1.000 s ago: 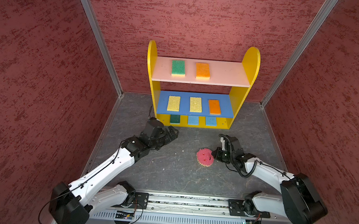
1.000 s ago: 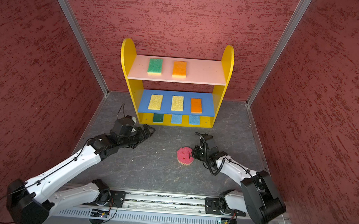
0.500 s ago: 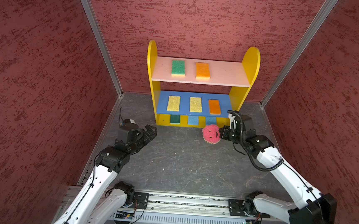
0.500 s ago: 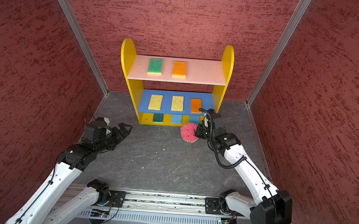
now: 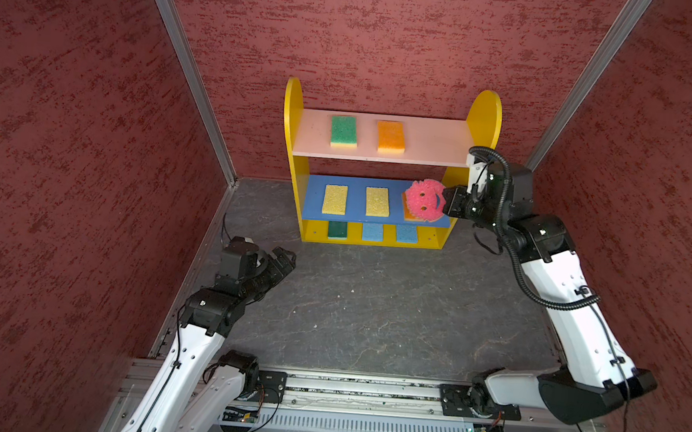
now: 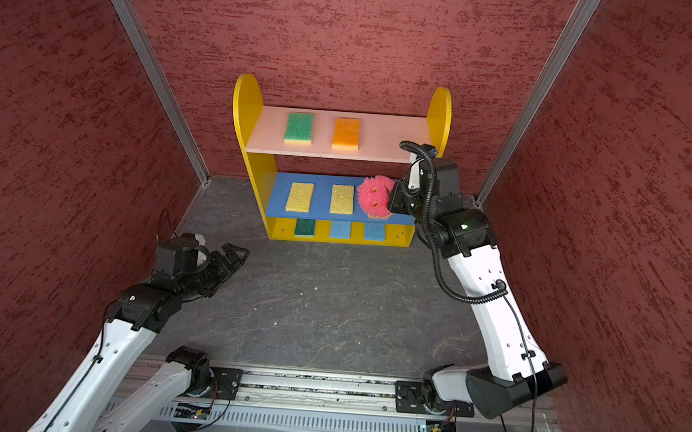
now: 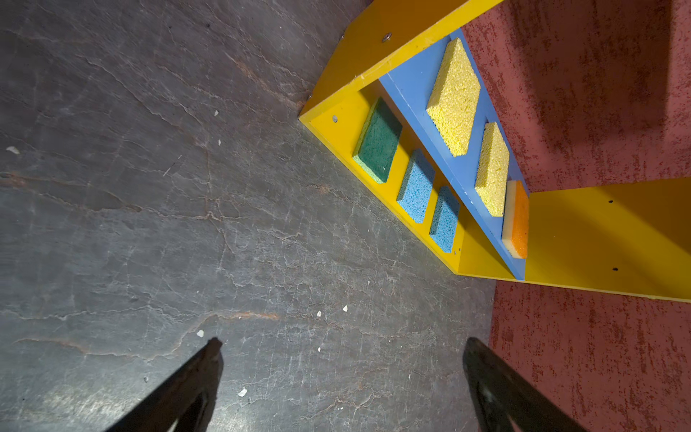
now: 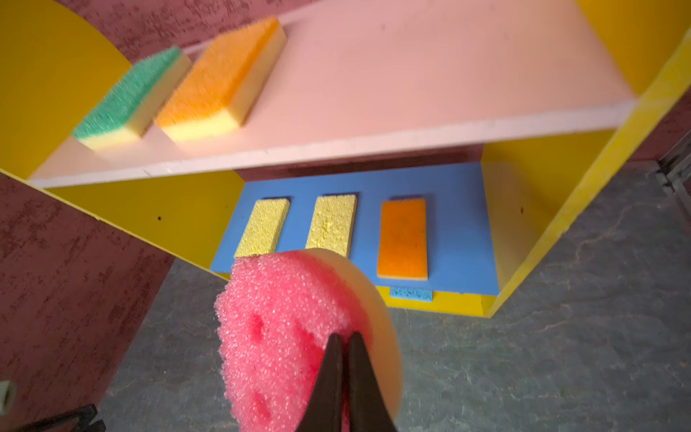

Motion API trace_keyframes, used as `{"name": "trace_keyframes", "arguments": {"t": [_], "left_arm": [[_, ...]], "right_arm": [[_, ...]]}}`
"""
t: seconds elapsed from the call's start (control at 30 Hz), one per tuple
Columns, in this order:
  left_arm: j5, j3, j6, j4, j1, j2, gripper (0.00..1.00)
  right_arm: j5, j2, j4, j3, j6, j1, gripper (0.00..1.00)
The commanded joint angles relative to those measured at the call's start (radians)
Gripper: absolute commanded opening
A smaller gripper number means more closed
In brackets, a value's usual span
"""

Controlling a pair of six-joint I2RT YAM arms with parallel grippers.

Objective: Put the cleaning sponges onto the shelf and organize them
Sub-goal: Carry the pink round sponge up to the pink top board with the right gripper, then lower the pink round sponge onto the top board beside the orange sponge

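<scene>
The pink smiley sponge (image 5: 422, 199) hid most of the orange sponge (image 5: 411, 218) on the blue board (image 5: 355, 201) in both top views. The green sponge (image 8: 131, 99) looked blurred in the right wrist view

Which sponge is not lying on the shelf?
The round pink sponge: the right tool holds it before the shelf; the rectangular sponges lie on its boards.

- left gripper (image 7: 343, 342): fingers (image 7: 187, 381) spread wide over grey floor (image 7: 149, 187)
- shelf (image 7: 598, 239) base: green sponge (image 7: 377, 140), two blue sponges (image 7: 415, 186) (in a row)
- blue board (image 7: 413, 84): two yellow sponges (image 7: 454, 97), orange sponge (image 7: 518, 220)
</scene>
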Motion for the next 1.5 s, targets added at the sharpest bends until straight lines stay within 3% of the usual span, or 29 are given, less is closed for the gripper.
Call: {"name": "trace_keyframes", "arguments": {"t": [0.0, 0.3, 0.67, 1.47], "left_arm": [[0.003, 0.011, 0.019, -0.036, 0.015, -0.032, 1.0], [-0.002, 0.0, 0.011, -0.078, 0.035, -0.078, 1.0], [0.007, -0.002, 0.019, -0.088, 0.052, -0.082, 1.0], [0.048, -0.02, 0.02, -0.062, 0.091, -0.054, 1.0]], "right_arm": [[0.042, 0.041, -0.04, 0.131, -0.051, -0.012, 0.0], [0.047, 0.188, -0.066, 0.423, -0.06, -0.032, 0.0], [0.136, 0.213, 0.07, 0.407, -0.04, -0.053, 0.0], [0.06, 0.364, 0.167, 0.416, 0.058, -0.128, 0.0]]}}
